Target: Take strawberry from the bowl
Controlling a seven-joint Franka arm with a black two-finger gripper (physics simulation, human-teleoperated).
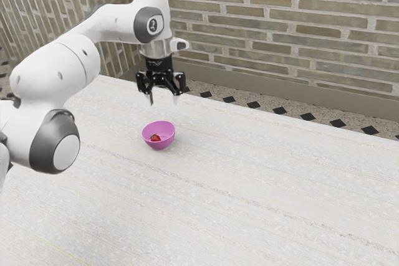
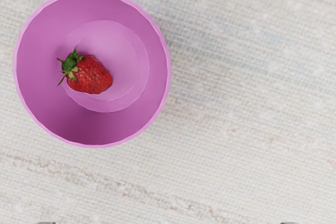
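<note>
- Overhead, the arm [image 1: 87, 60] comes in from the exterior view's left, rises to a bend, then runs across to the wrist [image 1: 151, 20], which turns straight down.
- The gripper [image 1: 163, 99] hangs upright above the table [image 1: 249, 179], fingertips pointing down, clear of both the bowl and the tabletop.
- Its fingers stand wide apart, with nothing between them.
- The bowl [image 2: 94, 142], pink and round, sits upright on the table, lower than the fingertips and off to one side of the spot midway between them.
- The strawberry [image 2: 92, 77] is inside the bowl, lying on its side at the bottom, off centre, its green leaves toward the bowl's wall.
- Beyond the table stands a brick wall [image 1: 280, 23], with dark diamonds in the floor [image 1: 280, 111] below.
</note>
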